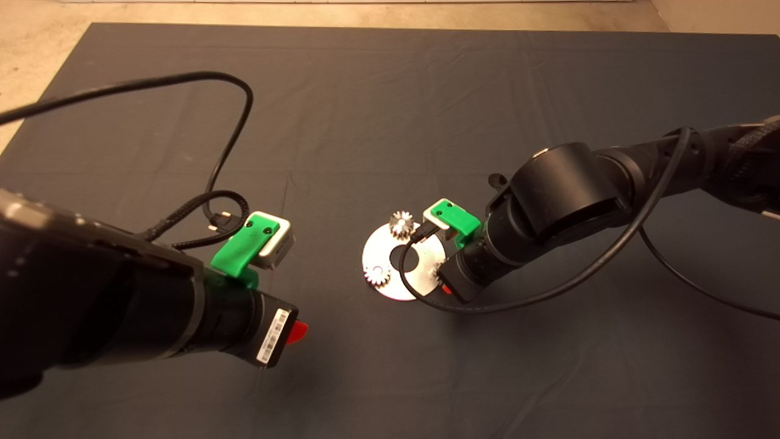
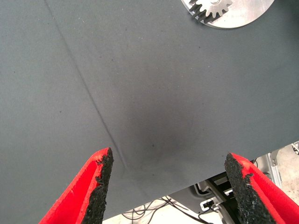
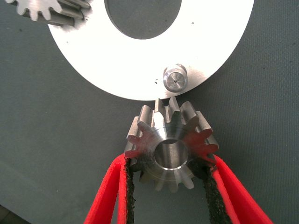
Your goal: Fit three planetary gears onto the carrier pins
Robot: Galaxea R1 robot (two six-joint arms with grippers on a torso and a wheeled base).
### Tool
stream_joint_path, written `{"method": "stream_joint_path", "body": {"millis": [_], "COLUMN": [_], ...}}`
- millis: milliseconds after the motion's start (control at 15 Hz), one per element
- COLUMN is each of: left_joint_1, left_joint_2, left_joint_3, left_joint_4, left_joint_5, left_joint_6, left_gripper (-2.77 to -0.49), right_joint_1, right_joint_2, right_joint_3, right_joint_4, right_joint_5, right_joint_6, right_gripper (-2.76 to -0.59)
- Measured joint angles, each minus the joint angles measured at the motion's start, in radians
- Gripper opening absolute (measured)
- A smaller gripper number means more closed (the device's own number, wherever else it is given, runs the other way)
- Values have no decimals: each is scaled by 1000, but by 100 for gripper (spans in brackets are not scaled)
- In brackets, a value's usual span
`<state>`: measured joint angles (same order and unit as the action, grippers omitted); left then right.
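Right wrist view is showing the right gripper [image 3: 170,161] pinching the third gear [image 3: 170,147] between its two red fingers [image 3: 110,196], the black pads pressing on opposite sides of the teeth. This gear is hanging just off the rim of the round plate [image 3: 117,65], close beside the one bare pin [image 3: 174,78], and its centre hole is not yet over that pin. Another gear [image 3: 51,11] is showing at the edge of this view, on the plate.

From the head camera, the plate [image 1: 381,256] is lying flat on the dark mat [image 1: 390,91] near the middle. One gear [image 1: 401,225] is sitting on the plate's far side and a second gear [image 1: 378,277] is sitting at its near-left rim; each is probably seated on a pin, though the pins under them are hidden. The right arm is reaching in from the right, with its gripper [image 1: 443,281] lying over the plate's right rim.

The left gripper [image 2: 170,186] is hovering above bare mat to the left of the plate, its jaws about half open and holding nothing. Its wrist camera is catching a gear [image 2: 211,8] on the plate's rim [image 2: 252,14].
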<state>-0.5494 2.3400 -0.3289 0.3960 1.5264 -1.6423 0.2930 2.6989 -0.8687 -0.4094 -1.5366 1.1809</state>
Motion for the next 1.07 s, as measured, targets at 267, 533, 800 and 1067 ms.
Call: {"method": "stream_joint_path", "body": {"millis": [267, 533, 800, 1067], "left_joint_1": [0, 0, 0, 0], "left_joint_2": [0, 0, 0, -1], "left_joint_3": [0, 0, 0, 0], "left_joint_4": [0, 0, 0, 0], "left_joint_5": [0, 0, 0, 0], "left_joint_6": [0, 0, 0, 0], "left_gripper": [-162, -162, -162, -162], "right_joint_1": [-17, -19, -18, -17], "right_joint_2": [1, 4, 19, 48], "right_joint_3": [-25, -34, -44, -68], "right_joint_4": [-4, -7, -6, -7], "right_joint_5": [0, 0, -18, -27], "right_joint_6": [-25, -40, -44, -47], "right_gripper": [-255, -255, -255, -255]}}
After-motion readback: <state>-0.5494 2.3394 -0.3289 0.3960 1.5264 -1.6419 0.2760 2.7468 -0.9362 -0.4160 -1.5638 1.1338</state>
